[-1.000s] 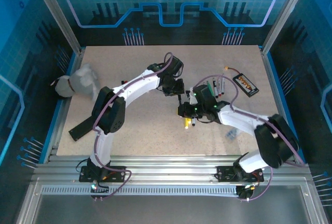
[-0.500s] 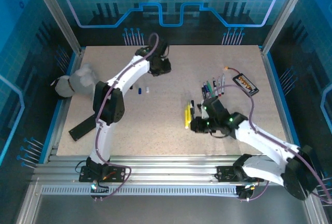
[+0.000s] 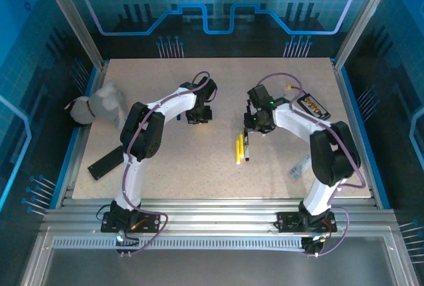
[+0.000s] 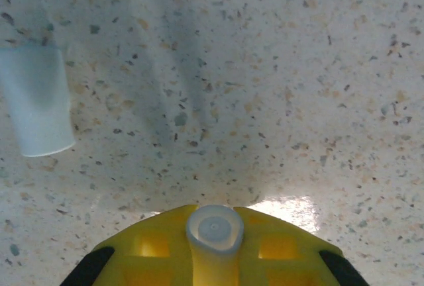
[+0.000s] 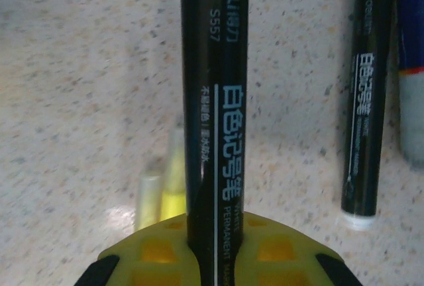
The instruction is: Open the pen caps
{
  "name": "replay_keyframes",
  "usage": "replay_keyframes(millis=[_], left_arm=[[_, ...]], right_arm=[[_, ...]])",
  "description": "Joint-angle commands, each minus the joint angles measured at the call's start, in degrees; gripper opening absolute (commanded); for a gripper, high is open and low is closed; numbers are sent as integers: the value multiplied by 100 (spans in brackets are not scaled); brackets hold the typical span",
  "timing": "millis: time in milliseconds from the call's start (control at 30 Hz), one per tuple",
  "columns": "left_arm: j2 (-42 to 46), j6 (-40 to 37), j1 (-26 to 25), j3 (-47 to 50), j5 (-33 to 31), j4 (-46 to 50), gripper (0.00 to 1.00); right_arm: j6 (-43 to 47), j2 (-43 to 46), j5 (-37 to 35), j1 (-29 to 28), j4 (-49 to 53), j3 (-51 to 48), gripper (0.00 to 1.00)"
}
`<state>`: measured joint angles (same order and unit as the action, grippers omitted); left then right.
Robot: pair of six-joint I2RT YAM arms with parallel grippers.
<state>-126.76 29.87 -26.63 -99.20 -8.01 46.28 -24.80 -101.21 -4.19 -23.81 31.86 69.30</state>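
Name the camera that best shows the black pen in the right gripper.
Right wrist: the black pen runs up mid-frame from the right gripper, its white lettering legible. The top external view gives it as a thin dark line beside a yellow pen. The left wrist view faces a white cap.

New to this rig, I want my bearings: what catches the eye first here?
The right fingers clamp a black marker pen, centre right, near a yellow pen lying flat on the table. The left fingers, centre left, pinch a small white cap; a second white cap lies loose beside it.
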Motion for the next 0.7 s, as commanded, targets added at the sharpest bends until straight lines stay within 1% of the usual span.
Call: replay_keyframes(millis=[0, 67, 167, 200, 267, 333, 400, 433, 467, 567, 633, 667], left_arm=[[98, -156, 26, 2, -424, 189, 0], [38, -148, 35, -20, -548, 262, 0], [2, -152, 66, -16, -555, 267, 0], [-15, -163, 77, -27, -561, 263, 3], [-63, -157, 96, -87, -561, 308, 12], [-104, -159, 103, -157, -579, 350, 22], [-147, -165, 108, -237, -583, 388, 29], [-165, -170, 106, -271, -594, 403, 32], [-175, -174, 106, -303, -594, 414, 34], [-195, -192, 106, -388, -603, 446, 35], [-192, -204, 103, -454, -597, 473, 36], [-183, -208, 106, -470, -604, 493, 36]], right_arm=[[246, -453, -490, 77, 438, 393, 0], [253, -705, -588, 78, 550, 547, 0], [245, -940, -819, 64, 662, 652, 0], [224, -981, -924, 56, 697, 672, 0], [205, -1023, -1079, 58, 761, 681, 0], [164, -1039, -1246, 54, 827, 673, 5], [118, -1049, -1404, 63, 898, 664, 8], [93, -1058, -1446, 63, 933, 672, 11], [89, -1069, -1483, 65, 966, 681, 17], [63, -1077, -1523, 61, 1022, 697, 28], [51, -1070, -1562, 62, 1071, 724, 30], [49, -1072, -1600, 61, 1100, 738, 33]])
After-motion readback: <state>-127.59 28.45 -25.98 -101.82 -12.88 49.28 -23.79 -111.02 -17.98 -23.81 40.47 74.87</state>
